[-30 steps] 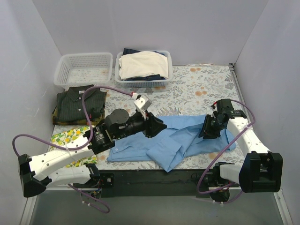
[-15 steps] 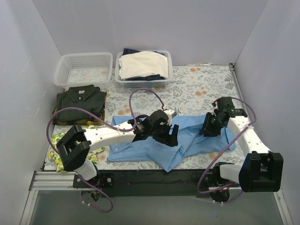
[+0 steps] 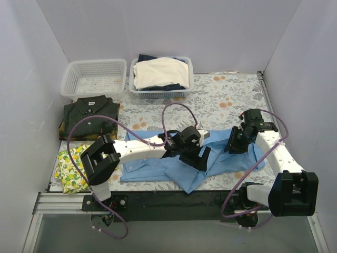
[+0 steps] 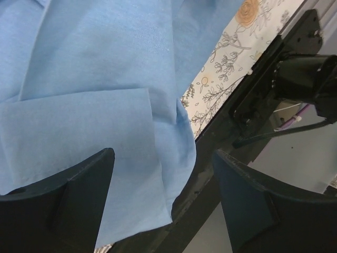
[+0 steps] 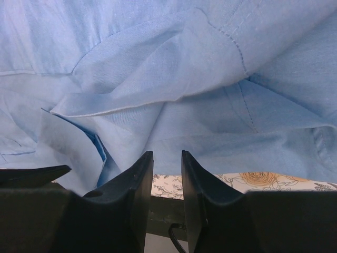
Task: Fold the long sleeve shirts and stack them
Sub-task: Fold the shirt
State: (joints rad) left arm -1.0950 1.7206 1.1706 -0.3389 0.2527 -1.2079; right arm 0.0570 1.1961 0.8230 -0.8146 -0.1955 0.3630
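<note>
Blue shirt [image 3: 145,168] lies lengthwise left-right (collar end unclear).

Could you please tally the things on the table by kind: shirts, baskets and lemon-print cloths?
Shirts: 2, blue shirt and dark shirt
Baskets: 2, left basket and right basket
Lemon-print cloths: 1, lemon cloth
Total: 5

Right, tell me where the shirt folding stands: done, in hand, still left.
Done: the dark pinstriped shirt lies folded at far left. In hand: the light blue shirt sprawls rumpled along the near edge, left gripper open over it, right gripper nearly shut over its right part. Left: fold it and stack the two.
</note>
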